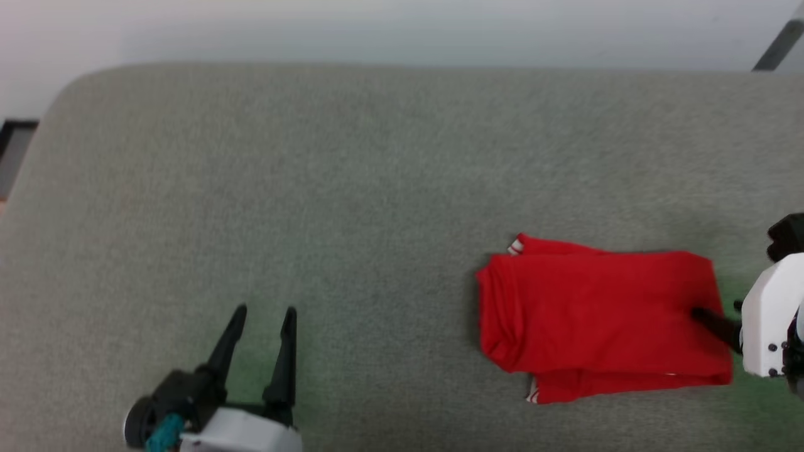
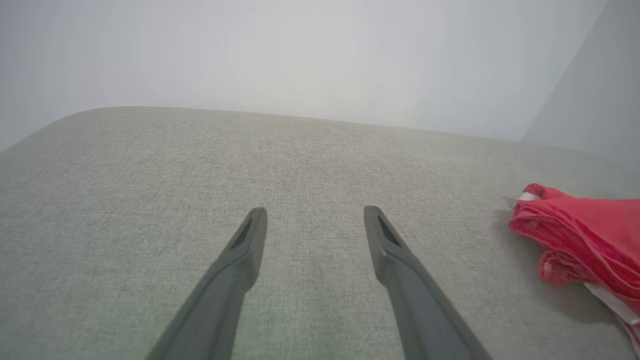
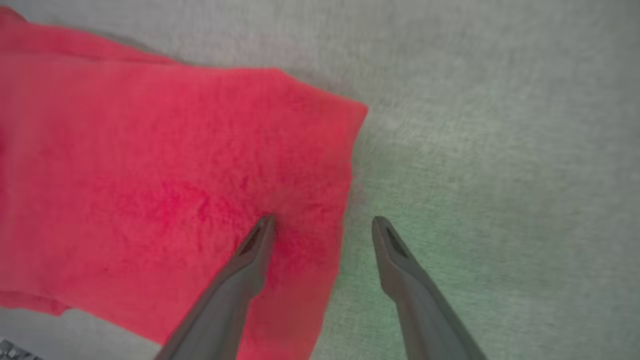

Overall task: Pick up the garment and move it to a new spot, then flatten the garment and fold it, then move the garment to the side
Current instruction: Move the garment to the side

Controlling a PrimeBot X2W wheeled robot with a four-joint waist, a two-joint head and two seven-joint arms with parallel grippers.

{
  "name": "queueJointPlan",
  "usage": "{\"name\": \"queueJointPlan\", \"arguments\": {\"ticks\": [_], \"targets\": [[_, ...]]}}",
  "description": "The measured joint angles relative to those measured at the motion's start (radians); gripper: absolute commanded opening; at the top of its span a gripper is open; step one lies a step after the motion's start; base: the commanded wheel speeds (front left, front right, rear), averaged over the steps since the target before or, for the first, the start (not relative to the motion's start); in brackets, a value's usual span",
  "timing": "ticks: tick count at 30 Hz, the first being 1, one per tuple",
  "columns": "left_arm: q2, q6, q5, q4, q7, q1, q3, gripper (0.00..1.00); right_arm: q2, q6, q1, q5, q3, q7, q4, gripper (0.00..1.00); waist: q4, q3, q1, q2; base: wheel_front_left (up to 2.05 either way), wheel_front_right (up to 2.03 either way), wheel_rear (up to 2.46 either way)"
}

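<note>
The garment (image 1: 597, 317) lies folded into a red rectangle on the right half of the grey cushioned surface (image 1: 352, 188), with bits of white striped trim at its near and far left corners. My right gripper (image 3: 322, 225) is open above the garment's right edge (image 3: 345, 165): one finger is over the red cloth, the other over bare grey fabric. From the head, one dark fingertip (image 1: 703, 316) reaches over that edge. At the lower left my left gripper (image 1: 264, 312) is open and empty above the surface, well left of the garment (image 2: 585, 235).
A pale wall (image 1: 402, 28) runs behind the surface's far edge. The surface's rounded corner (image 1: 63, 94) is at the far left, with a dark object (image 1: 12, 135) beyond it. A dark bar (image 1: 779, 44) leans at the top right.
</note>
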Motion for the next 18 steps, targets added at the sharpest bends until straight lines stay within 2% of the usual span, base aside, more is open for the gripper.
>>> {"name": "queueJointPlan", "arguments": {"ticks": [3,8,9,10,12,18], "targets": [[-0.001,0.000,0.000,0.002,0.000,-0.041,-0.008,1.00,-0.014,0.000,0.001,0.028,0.009,0.068,-0.002,1.00,0.015,0.038,-0.0001,0.0000,0.00,0.00,0.00],[-0.003,0.000,0.006,0.002,0.000,-0.088,-0.023,1.00,-0.017,0.000,0.007,0.025,-0.004,0.081,-0.009,1.00,0.035,0.093,-0.0001,0.0000,0.00,0.00,0.00],[-0.001,0.000,0.007,0.004,0.000,-0.095,-0.028,1.00,-0.014,0.001,0.007,0.024,-0.011,0.074,-0.008,0.95,0.037,0.102,0.0000,0.0000,0.00,0.00,0.00],[0.000,0.000,0.008,0.006,0.000,-0.102,-0.031,1.00,-0.011,0.001,0.006,0.024,-0.013,0.068,-0.008,0.49,0.039,0.111,-0.0001,0.0000,0.00,0.00,0.00],[0.006,0.000,0.009,0.014,0.000,-0.114,-0.037,1.00,-0.001,0.001,0.001,0.025,-0.022,0.048,-0.003,0.00,0.040,0.125,-0.0001,0.0000,0.00,0.00,0.00],[0.023,0.000,0.019,0.041,0.000,-0.149,-0.034,1.00,0.043,0.001,-0.005,0.053,-0.044,-0.087,-0.004,0.00,0.013,0.134,-0.0001,0.0000,0.00,0.00,0.00]]}}
